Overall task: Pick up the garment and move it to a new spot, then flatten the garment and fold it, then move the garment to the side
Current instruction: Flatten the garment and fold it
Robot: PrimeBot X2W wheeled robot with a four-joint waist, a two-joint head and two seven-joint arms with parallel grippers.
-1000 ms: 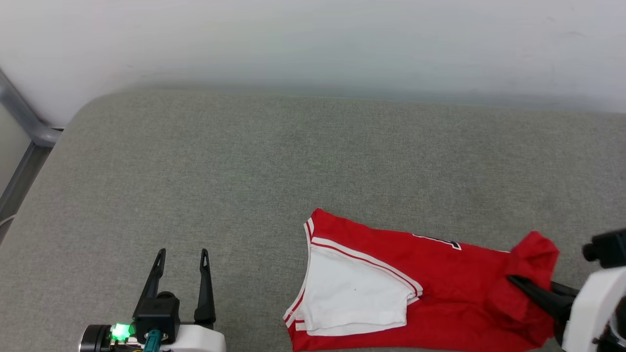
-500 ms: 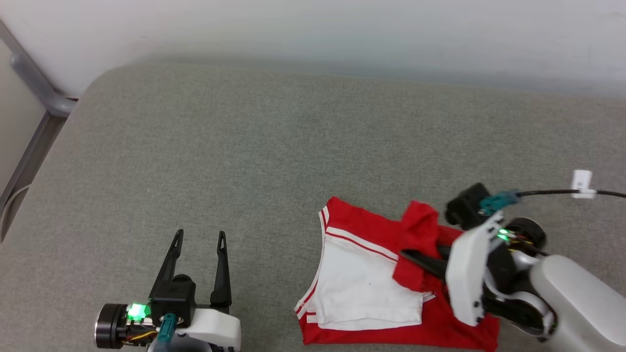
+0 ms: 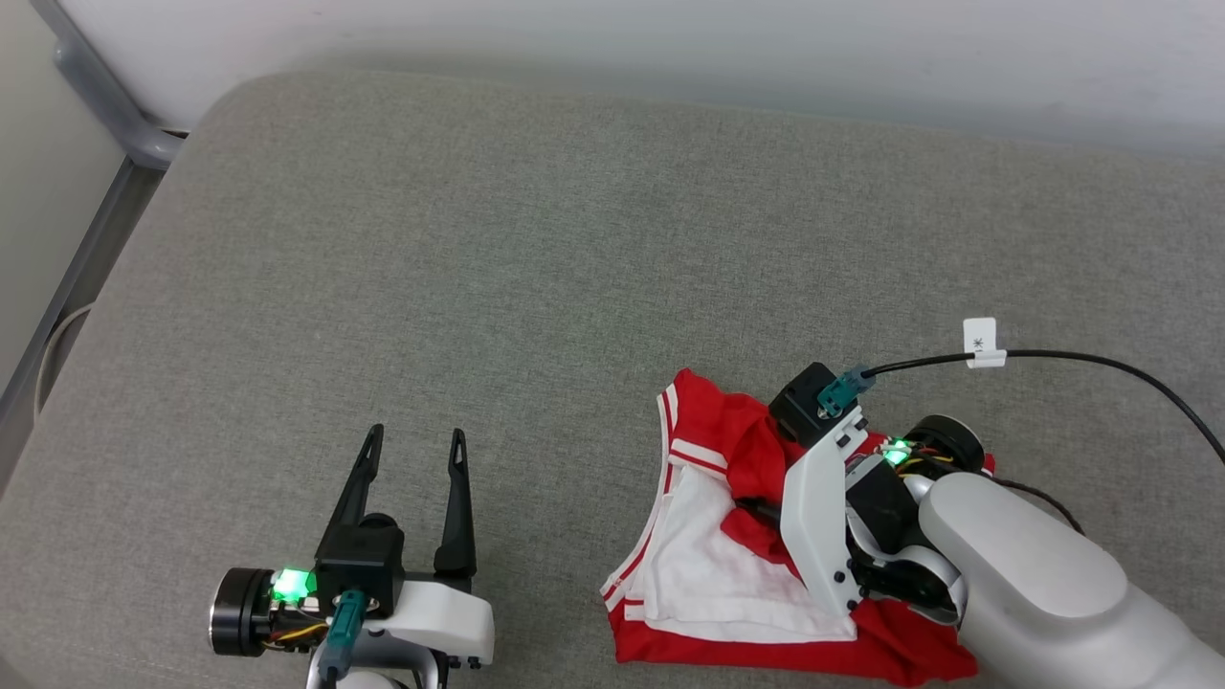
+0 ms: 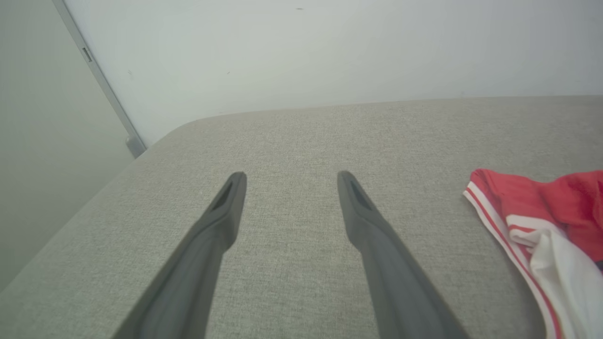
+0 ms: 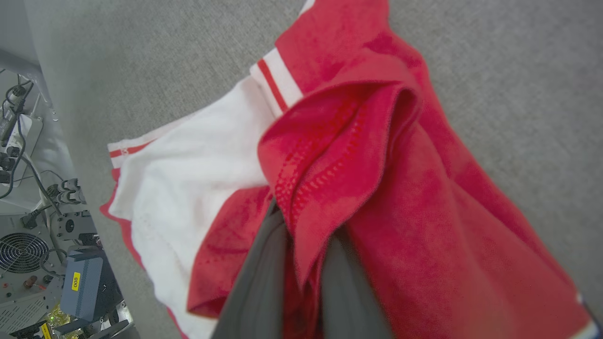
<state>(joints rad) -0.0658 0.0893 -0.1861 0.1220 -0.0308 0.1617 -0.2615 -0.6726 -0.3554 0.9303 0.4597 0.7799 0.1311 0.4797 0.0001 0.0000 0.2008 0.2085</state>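
My right gripper (image 5: 304, 235) is clamped on a fold of the red jersey T-shirt with white sleeves (image 3: 713, 574), which lies bunched at the near right of the grey fabric cushion (image 3: 478, 239). Judgement: folding in progress, move aside outstanding. My left gripper (image 3: 415, 435) stands spread and empty, well apart to the left. No obstruction noted.

The red garment (image 3: 713, 565), white-sleeved with striped trim, lies bunched, a red flap over the sleeve.

Grey fabric surface (image 3: 478, 239) lay open across left, centre, far side. Wall (image 3: 670, 38) bounded far edge. Metal frame (image 3: 100, 91) flanked left edge. Garment (image 3: 708, 574), right arm (image 3: 1014, 565), its cable (image 3: 1101, 357) blocked near-right corner.
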